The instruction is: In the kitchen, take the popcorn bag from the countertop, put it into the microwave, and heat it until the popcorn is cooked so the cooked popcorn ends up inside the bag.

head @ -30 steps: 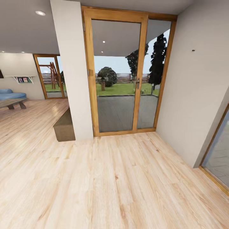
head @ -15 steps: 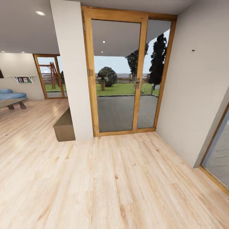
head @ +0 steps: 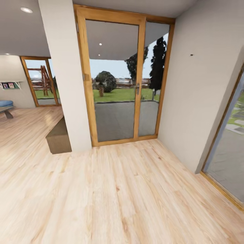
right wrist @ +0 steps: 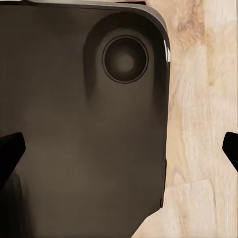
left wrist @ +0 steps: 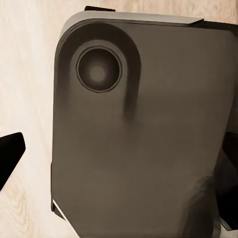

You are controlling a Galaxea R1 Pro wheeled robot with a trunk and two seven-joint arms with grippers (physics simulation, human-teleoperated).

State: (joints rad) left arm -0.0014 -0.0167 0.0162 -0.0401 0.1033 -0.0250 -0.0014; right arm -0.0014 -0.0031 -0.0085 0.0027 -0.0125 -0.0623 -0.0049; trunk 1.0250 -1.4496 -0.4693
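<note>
Pale wood plank floor [head: 112, 196] spreads across the lower half of the head view, running back to a tall glass door [head: 115, 81] in a honey-coloured wooden frame. Through the glass lie a grey paved terrace, a strip of green lawn, a rounded bush, dark trees and a rail fence under a pale sky. A white pillar [head: 64, 74] stands just left of the door, and a low brown box-like seat [head: 58, 138] sits at its foot. Further left, the room opens to a second wood-framed glass door [head: 36, 81], a small wall shelf [head: 8, 85] and the edge of a blue sofa [head: 4, 103]. A plain white wall [head: 200, 95] closes the right side, meeting another glazed panel [head: 228, 149] at the far right edge.

None of the kitchen items appears from this spot: the popcorn bag, microwave and countertop are somewhere outside these views.

Each wrist view looks down at a dark rounded panel of the robot's own base, [left wrist: 148, 139] on the left and [right wrist: 79, 129] on the right, with a round recess near one corner and wood floor beyond. The left claw [left wrist: 121, 153] and the right claw [right wrist: 121, 146] each show black fingertips at opposite edges of their pictures, so both sets of fingers stand wide apart and hold nothing.
</note>
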